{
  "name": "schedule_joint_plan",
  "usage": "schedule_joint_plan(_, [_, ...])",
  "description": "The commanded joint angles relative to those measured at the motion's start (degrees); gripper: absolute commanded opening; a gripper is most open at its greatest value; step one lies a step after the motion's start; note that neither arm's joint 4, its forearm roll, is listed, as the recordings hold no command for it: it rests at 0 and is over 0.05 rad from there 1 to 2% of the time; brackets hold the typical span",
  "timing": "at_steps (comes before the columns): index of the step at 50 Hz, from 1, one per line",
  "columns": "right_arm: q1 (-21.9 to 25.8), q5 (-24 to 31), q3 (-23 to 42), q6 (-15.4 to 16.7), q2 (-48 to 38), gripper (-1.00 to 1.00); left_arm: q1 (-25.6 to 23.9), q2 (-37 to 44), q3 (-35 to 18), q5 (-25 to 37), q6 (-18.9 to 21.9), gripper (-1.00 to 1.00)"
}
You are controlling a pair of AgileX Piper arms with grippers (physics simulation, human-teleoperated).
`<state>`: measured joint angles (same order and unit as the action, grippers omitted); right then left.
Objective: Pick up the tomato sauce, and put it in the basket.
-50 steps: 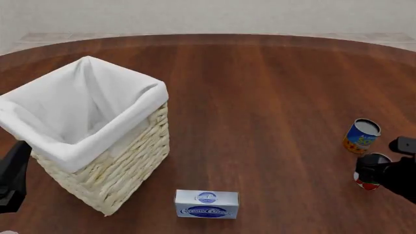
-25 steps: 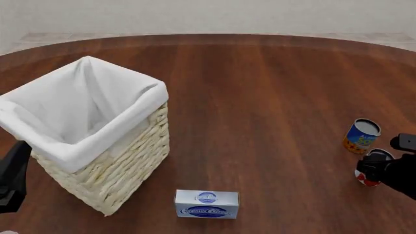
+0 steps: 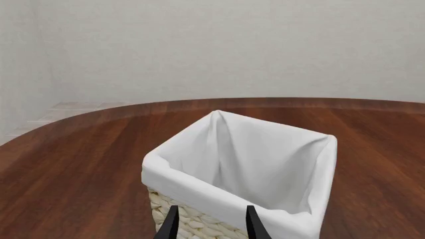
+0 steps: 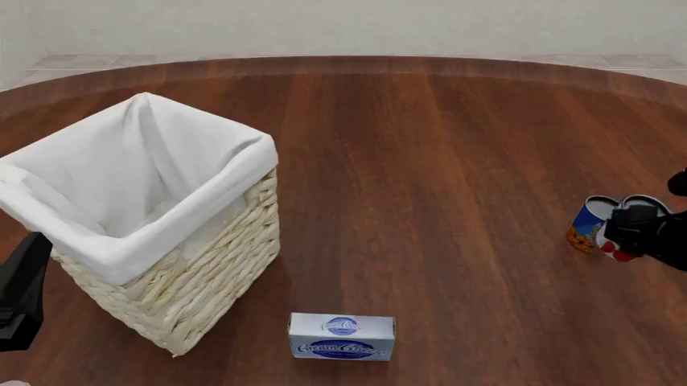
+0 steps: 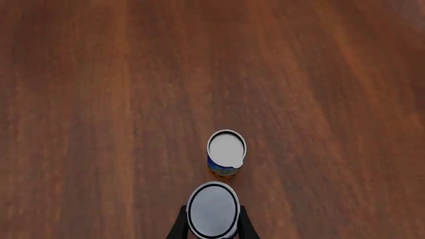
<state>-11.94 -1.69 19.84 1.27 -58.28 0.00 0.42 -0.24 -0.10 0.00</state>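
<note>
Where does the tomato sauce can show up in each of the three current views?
Front view: the tomato sauce is at the far right edge, mostly hidden by the right end effector, beside the blue and orange can.
Right wrist view: its silver-grey top fills the bottom centre, between the fingers.
Left wrist view: not in it; only the basket shows.
Shared landmark: the blue and orange can, just beyond the tomato sauce.
</note>
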Motion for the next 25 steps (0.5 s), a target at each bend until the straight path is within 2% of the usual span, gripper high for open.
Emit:
schedule_joint_plan(1, [2.47,5.67,5.48,0.05,2.75,-1.00,0.00,0.00,0.00,0.00,0.00,1.00])
schedule_joint_plan(13, [7.59,8.82,11.76,0.85,1.86,-1.00,0.00,0.00,0.00,0.00,0.00,1.00])
schedule_joint_plan(17, [11.39,9.65,12.97,1.05,2.08,-1.00,0.00,0.00,0.00,0.00,0.00,1.00])
schedule_joint_plan(25, [15.02,10.50,18.48,2.97,-1.14,-1.00,0.00,0.00,0.00,0.00,0.00,1.00])
